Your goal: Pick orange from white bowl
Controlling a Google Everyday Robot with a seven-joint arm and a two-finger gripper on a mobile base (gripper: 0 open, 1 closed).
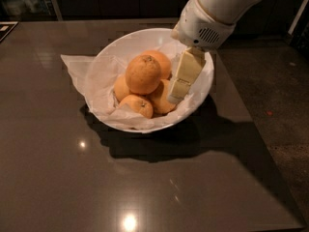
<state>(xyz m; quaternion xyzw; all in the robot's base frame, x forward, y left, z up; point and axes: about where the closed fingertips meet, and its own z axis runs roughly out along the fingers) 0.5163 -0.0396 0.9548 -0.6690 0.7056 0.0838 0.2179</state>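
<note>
The white bowl [116,50] stands on the dark table, lined with crinkled white paper. Several oranges are piled in it. The orange [143,74], the largest one, with dimpled skin and a small dark stem mark, sits on top of the pile. My gripper [175,94] reaches down from the upper right into the right side of the bowl, just right of the orange, its cream fingers [182,76] over a smaller orange [159,98]. It holds nothing that I can see.
The white paper sheet [77,66] sticks out over the bowl's left rim. The dark glossy table [145,178] has its right edge near the bowl, with the floor [280,95] beyond. The arm's white body [212,13] hangs over the bowl's far right rim.
</note>
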